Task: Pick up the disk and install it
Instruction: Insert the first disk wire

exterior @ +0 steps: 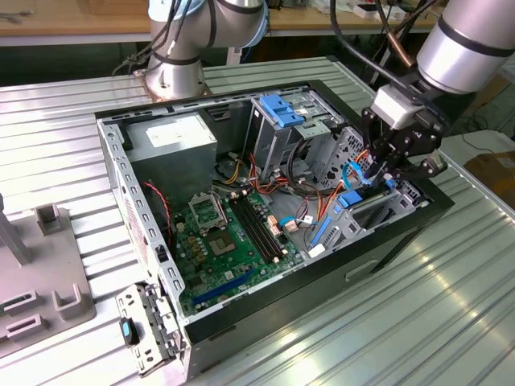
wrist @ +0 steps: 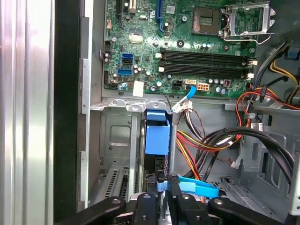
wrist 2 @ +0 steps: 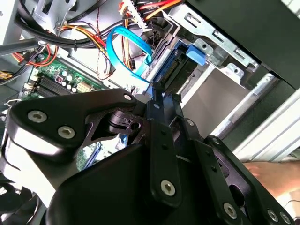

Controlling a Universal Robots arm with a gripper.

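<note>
Black gripper [wrist: 168,182] linkage sits closest to the lens in both wrist views. Its two fingers are drawn nearly together, pinching the upper edge of the disk [wrist: 157,132]. That disk stands on edge, seen almost end-on, with its light-blue bracket facing out and its body running down into the drive bay [wrist: 117,140] at a corner of the computer case [exterior: 402,233]. How deep it is seated I cannot tell. Holding it by the thin edge looks like a way to keep the slab in line with the narrow slot, so the bracket can run along the bay's metal walls. In the exterior view all this lies at the right of the frame, near mid-height.

Just beside the fingers a blue data cable [wrist: 199,188] loops across. A bundle of orange, red and black wires [wrist: 211,140] lies close to the bay, so the grip has little free room. Farther in lies the green motherboard [exterior: 229,241], then the power supply [exterior: 173,137] at the case's upper left.

The arm [exterior: 467,40] enters from the upper right of the exterior view, its wrist tipped steeply down over the case's corner and the gripper pointing into the bay. The other arm's base [exterior: 181,72] stands behind the case on the ribbed metal table [exterior: 434,322].
</note>
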